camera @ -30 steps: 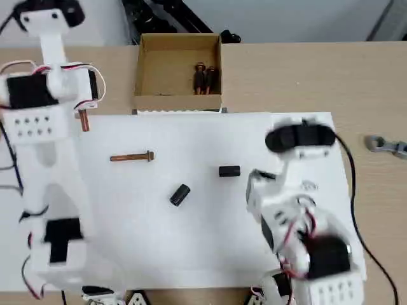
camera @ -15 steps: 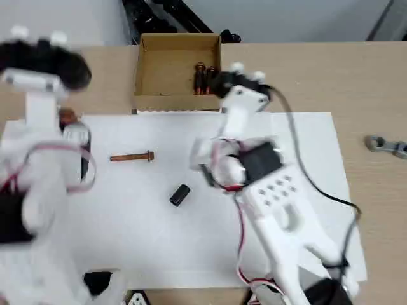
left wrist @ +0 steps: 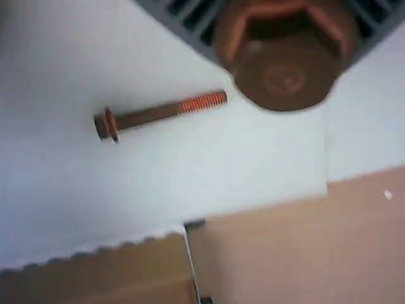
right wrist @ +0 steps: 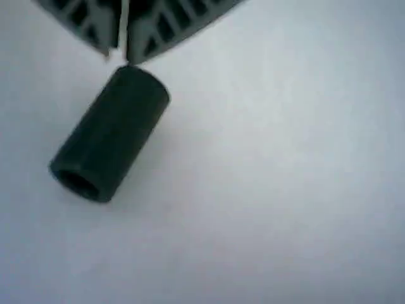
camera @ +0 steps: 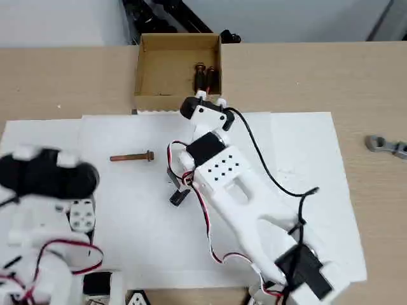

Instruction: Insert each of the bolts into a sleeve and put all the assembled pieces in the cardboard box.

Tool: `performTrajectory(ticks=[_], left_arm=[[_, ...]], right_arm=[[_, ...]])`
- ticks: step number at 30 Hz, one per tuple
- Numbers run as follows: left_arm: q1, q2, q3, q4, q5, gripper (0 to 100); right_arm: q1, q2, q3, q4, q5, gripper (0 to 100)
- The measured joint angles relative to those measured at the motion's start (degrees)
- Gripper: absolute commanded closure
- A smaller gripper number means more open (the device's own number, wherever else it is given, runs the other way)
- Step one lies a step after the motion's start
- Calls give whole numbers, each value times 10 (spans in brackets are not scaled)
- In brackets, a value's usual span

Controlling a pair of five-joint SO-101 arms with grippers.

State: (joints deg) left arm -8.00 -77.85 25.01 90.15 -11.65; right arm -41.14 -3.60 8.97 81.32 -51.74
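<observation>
So — left gripper (left wrist: 286, 22): clamped on the held bolt (left wrist: 288, 66), head toward the camera, likely kept ready for a sleeve.
Right gripper (right wrist: 123, 57): fingers pressed together, empty, tip just beside the sleeve (right wrist: 109, 142) lying on the white sheet (camera: 305, 146) — probably lining up a pickup.
Loose bolt (camera: 131, 156): flat on the sheet, left of the sleeve, awaiting its turn.
Cardboard box (camera: 159, 70): far side of the table; two assembled pieces (camera: 205, 77) stand in its right part.

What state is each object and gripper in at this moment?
Loose bolt: lying flat on the white sheet, bare.
Held bolt: clamped in the left gripper.
Sleeve: on its side, empty, not gripped.
Right gripper: shut, holding nothing.
Cardboard box: open, two assembled pieces inside.
</observation>
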Motion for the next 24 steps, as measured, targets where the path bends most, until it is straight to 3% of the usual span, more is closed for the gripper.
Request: performTrajectory(ticks=[11,17,24], left_arm=[[-117,-24,34,-39,-1,994],[-124,-24,34,-39,-1,994],[-124,-24,34,-39,-1,994]], right_arm=[[-26,61,-10,-26,-27,949],[-40,71,-10,-26,-51,786],[-53,72,-10,-43,-57,790]])
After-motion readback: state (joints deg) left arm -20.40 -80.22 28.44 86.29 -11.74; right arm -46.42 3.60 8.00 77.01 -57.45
